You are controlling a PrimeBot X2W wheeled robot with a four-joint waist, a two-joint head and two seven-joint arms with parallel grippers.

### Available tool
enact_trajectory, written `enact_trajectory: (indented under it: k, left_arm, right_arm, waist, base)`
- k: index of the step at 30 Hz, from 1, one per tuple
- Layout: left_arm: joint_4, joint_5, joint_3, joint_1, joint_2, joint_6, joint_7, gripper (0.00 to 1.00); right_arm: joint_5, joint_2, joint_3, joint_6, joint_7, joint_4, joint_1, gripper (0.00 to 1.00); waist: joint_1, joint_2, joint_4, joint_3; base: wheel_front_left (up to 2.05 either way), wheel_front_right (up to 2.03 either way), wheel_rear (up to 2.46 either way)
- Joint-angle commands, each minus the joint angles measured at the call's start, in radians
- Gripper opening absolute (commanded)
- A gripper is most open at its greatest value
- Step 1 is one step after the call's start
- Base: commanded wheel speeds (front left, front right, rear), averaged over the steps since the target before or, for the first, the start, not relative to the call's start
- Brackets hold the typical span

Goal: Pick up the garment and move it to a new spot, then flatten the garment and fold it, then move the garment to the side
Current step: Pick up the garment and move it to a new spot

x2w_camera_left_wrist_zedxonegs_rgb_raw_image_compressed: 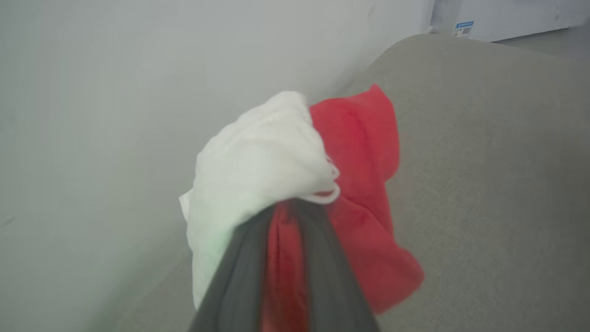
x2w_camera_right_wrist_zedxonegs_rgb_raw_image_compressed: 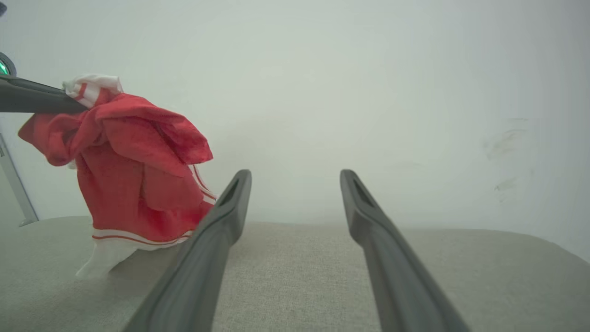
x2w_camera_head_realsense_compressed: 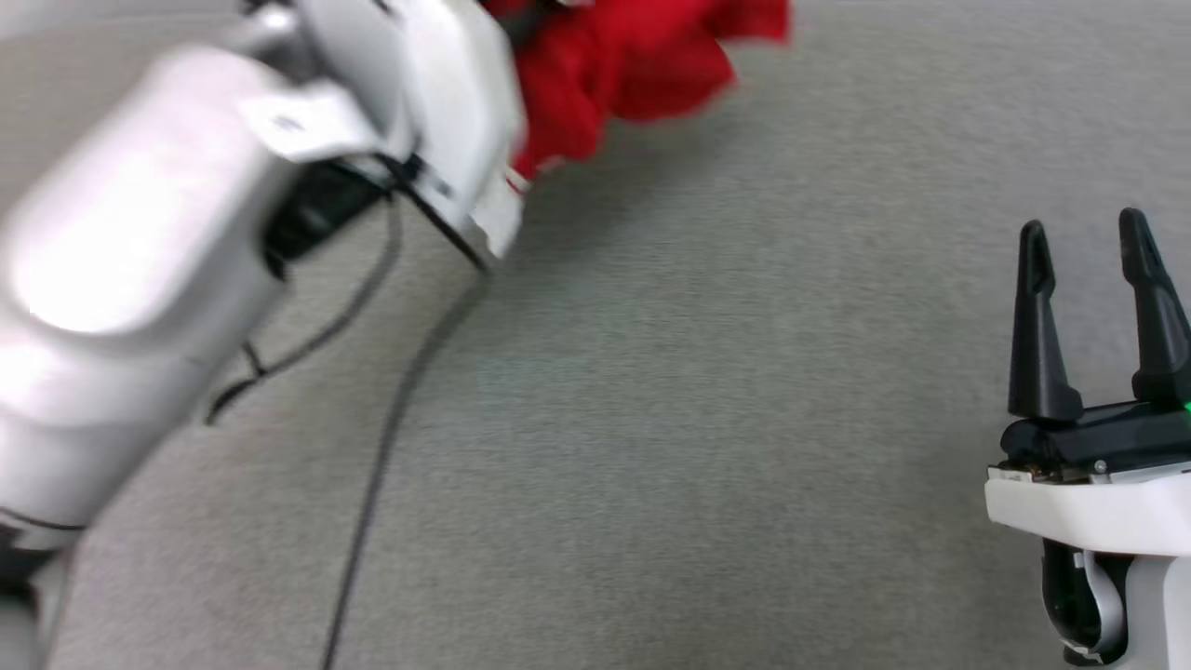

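Left gripper (x2w_camera_left_wrist_zedxonegs_rgb_raw_image_compressed: 290,210) is clamped on the crumpled red jersey T-shirt (x2w_camera_right_wrist_zedxonegs_rgb_raw_image_compressed: 133,184) with white sleeves and striped trim, which hangs bunched at the left of the right wrist view over a grey fabric surface (x2w_camera_right_wrist_zedxonegs_rgb_raw_image_compressed: 299,276). The right gripper (x2w_camera_head_realsense_compressed: 1084,228), lower right in the head view, stands wide apart and empty.

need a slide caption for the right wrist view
Right gripper, jaws wide open and empty, over the grey fabric surface; at left, the left gripper holds up the bunched red-and-white garment.
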Motion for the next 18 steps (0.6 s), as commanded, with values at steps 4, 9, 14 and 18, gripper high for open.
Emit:
enact_trajectory:
  k: [4, 9, 14, 18]
  left_arm:
    - [0.014, -0.011, -0.120, 0.021, -0.091, 0.000, -0.043, 0.00]
    - [0.084, -0.047, -0.217, 0.051, -0.211, 0.000, -0.135, 0.00]
    - [0.161, -0.076, -0.316, 0.106, -0.335, 0.000, -0.220, 0.00]
    - [0.199, -0.092, -0.349, 0.157, -0.397, 0.000, -0.249, 0.00]
  right_arm:
    - [0.030, 0.004, -0.015, -0.001, -0.002, -0.007, -0.013, 1.00]
    - [0.044, 0.003, -0.030, -0.001, -0.002, -0.005, -0.022, 1.00]
    - [0.044, 0.004, -0.041, -0.001, -0.002, -0.009, -0.022, 1.00]
    - [0.040, 0.004, -0.047, -0.001, -0.002, -0.007, -0.021, 1.00]
  waist:
    - [0.0001, 0.0000, -0.093, 0.041]
    - [0.0001, 0.0000, -0.117, 0.076]
    - [0.0001, 0.0000, -0.114, 0.096]
    - [0.0001, 0.0000, -0.103, 0.100]
  base:
    - [0.00, 0.00, 0.00]
    - [0.00, 0.00, 0.00]
    - [0.00, 0.00, 0.00]
    - [0.00, 0.00, 0.00]
